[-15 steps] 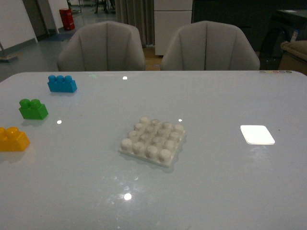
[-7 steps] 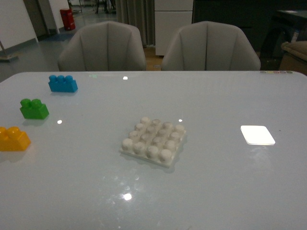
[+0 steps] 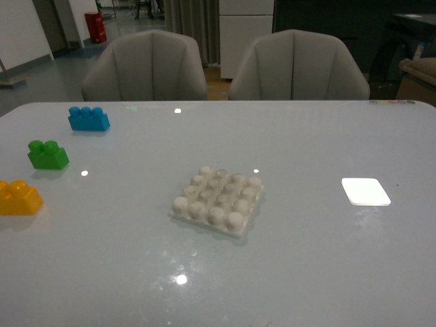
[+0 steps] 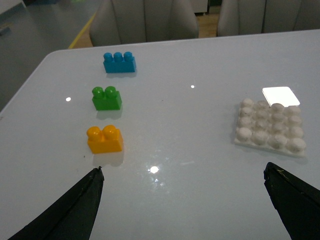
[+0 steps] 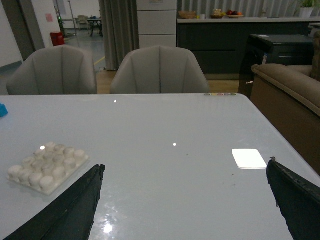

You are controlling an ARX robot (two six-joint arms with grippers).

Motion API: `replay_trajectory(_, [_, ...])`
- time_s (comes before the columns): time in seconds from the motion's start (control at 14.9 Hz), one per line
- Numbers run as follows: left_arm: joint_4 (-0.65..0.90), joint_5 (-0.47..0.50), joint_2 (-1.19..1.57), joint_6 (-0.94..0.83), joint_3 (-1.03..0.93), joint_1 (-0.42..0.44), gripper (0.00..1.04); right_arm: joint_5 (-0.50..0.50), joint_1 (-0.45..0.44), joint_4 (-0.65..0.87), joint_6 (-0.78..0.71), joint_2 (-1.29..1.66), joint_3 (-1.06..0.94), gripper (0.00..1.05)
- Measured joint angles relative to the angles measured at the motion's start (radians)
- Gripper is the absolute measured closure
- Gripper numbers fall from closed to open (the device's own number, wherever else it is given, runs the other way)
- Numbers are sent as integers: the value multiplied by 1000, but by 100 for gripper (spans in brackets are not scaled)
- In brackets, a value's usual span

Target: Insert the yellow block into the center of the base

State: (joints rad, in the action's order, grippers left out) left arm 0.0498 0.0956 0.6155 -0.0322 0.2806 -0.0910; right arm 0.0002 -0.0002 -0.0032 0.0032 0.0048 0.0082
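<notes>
Glossy plastic yellow block (image 3: 20,197), matt white studded base (image 3: 217,200), glossy table (image 3: 306,259)

Office lounge or showroom, by the look of it: a glossy white table (image 3: 306,136) faces two padded grey chairs (image 3: 144,65). A tan sofa (image 5: 292,89) sits to one side. Behind stand a long dark cabinet (image 5: 215,47) topped with bowls (image 5: 189,14), grey curtains (image 5: 117,30) and a polished floor (image 3: 41,75) marked with a yellow line (image 4: 85,29).

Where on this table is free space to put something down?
Bare: between the yellow block and the base; right of the base. Crowded: the left edge, with the blue brick, green brick and yellow block.
</notes>
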Motion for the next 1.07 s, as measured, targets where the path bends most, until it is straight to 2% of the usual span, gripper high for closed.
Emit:
replay_trajectory(0.13, [60, -32, 79, -5, 20, 24, 7, 0, 0, 0, 0, 0, 0, 6])
replay_trajectory(0.27, [272, -125, 396, -40, 163, 104, 7, 0, 0, 0, 0, 0, 0, 6])
replay_trajectory(0.33, [305, -182, 559, -55, 262, 148, 7, 0, 0, 0, 0, 0, 0, 6])
replay_trajectory(0.4, [310, -196, 724, -70, 357, 190, 7, 0, 0, 0, 0, 0, 0, 6])
replay_trajectory(0.67, [131, -209, 1215, -152, 716, 309, 7, 0, 0, 0, 0, 0, 0, 6])
replay_trajectory(1.07, [-84, -228, 1370, -185, 915, 343, 7, 0, 0, 0, 0, 0, 0, 6])
